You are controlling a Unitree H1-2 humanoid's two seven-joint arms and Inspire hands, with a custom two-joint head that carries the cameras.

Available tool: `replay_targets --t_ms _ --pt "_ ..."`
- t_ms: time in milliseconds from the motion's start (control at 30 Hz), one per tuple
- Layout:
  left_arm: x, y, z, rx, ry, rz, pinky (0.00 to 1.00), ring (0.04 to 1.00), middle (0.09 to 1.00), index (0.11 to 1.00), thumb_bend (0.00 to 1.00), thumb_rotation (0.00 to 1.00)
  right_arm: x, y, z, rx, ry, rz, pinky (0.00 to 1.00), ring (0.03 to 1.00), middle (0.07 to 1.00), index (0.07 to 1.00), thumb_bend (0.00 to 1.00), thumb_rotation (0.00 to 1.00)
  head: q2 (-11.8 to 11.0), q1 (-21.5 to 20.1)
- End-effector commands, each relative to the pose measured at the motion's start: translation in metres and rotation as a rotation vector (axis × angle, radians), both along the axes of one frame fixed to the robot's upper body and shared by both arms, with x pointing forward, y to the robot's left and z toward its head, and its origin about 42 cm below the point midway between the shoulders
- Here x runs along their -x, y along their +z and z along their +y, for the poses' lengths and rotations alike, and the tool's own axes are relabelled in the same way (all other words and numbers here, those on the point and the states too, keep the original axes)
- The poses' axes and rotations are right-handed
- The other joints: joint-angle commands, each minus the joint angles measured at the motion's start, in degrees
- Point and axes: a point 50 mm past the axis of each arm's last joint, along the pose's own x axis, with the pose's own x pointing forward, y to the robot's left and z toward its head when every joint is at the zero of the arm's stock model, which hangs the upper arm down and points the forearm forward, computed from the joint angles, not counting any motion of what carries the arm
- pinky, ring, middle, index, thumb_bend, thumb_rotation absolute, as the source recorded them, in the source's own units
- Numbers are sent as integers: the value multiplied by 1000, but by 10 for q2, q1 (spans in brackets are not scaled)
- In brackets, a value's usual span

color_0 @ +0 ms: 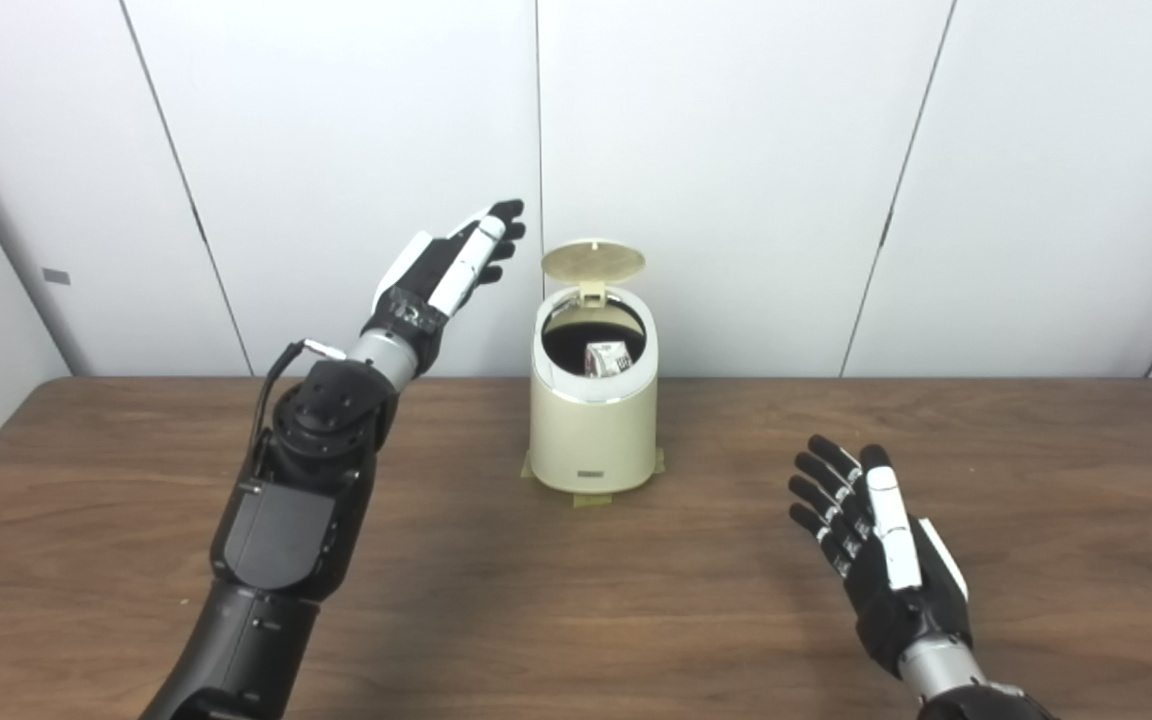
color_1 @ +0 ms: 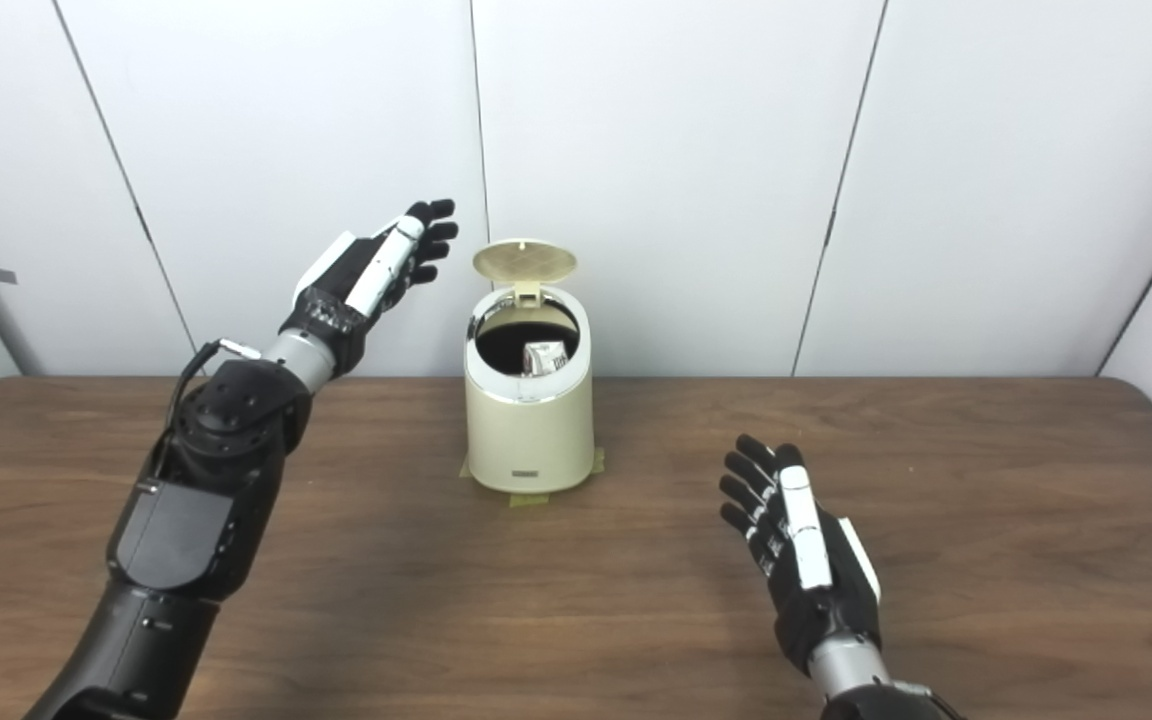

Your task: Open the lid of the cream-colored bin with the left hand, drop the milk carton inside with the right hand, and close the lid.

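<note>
The cream-colored bin (color_0: 593, 430) stands on the table near its far edge, with its round lid (color_0: 593, 262) tipped up and open at the back. The milk carton (color_0: 607, 359) lies inside the bin, its top showing in the dark opening; it also shows in the right eye view (color_1: 544, 357). My left hand (color_0: 456, 262) is raised to the left of the lid, open, fingers stretched toward it but apart from it. My right hand (color_0: 871, 530) is open and empty, low over the table to the right and in front of the bin.
The brown wooden table (color_0: 576, 600) runs across the view. White wall panels (color_0: 736, 150) stand right behind the bin. Tape strips (color_0: 591, 497) show under the bin's base.
</note>
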Motion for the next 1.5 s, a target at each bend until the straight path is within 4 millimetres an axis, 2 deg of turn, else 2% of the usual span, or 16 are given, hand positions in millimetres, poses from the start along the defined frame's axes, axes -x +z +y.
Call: replay_targets --t_ms 0,67,100,233,333,533,767,933,1133,1233,1367,1467 --pt "-10 39 1 -30 -19 -105 913 932 917 937 483 978 0 16 5 -17 22 -82 888 893 883 856 485 935 0 0" --pt "-15 44 0 -61 -40 -110 910 931 915 937 486 977 4 11 6 -15 21 -75 882 892 884 856 496 926 0 -1" --pt "-18 46 -1 -76 -49 -112 916 932 919 942 497 991 5 9 7 -14 20 -72 869 879 875 853 489 842 0 0" --pt "-26 57 -4 -153 -68 -119 920 933 919 939 508 1000 8 2 12 -22 17 -37 803 856 868 845 492 744 0 2" --pt "-30 68 -8 -233 -89 -152 904 916 891 917 469 1000 8 -4 16 -33 14 -14 798 854 869 852 507 776 -2 -2" --pt "-25 83 -20 -383 -124 -220 909 878 820 861 439 1000 1 -10 24 -43 31 20 802 842 862 874 465 801 -6 -7" --pt "-19 90 -25 -602 -148 -348 943 894 802 835 471 1000 -3 -13 26 -45 50 38 838 835 860 892 467 857 -11 -7" --pt "-13 94 -24 -710 -162 -404 859 838 797 800 497 1000 -6 -19 27 -53 53 58 843 828 844 896 446 894 -11 -7" --pt "-6 96 -23 -845 -192 -463 814 837 820 795 475 1000 -8 -18 28 -46 61 60 830 822 833 890 442 907 -9 -8" --pt "-2 95 -21 -877 -221 -488 747 791 805 786 448 1000 -9 -17 28 -41 64 58 825 821 833 899 448 904 -6 -8" --pt "2 90 -17 -918 -239 -509 753 795 797 774 447 1000 -10 -16 26 -38 68 57 830 821 837 911 459 914 -3 -9" --pt "3 80 -15 -964 -257 -499 750 806 805 780 484 1000 -12 -15 25 -51 70 56 829 820 837 915 465 912 -3 -11"
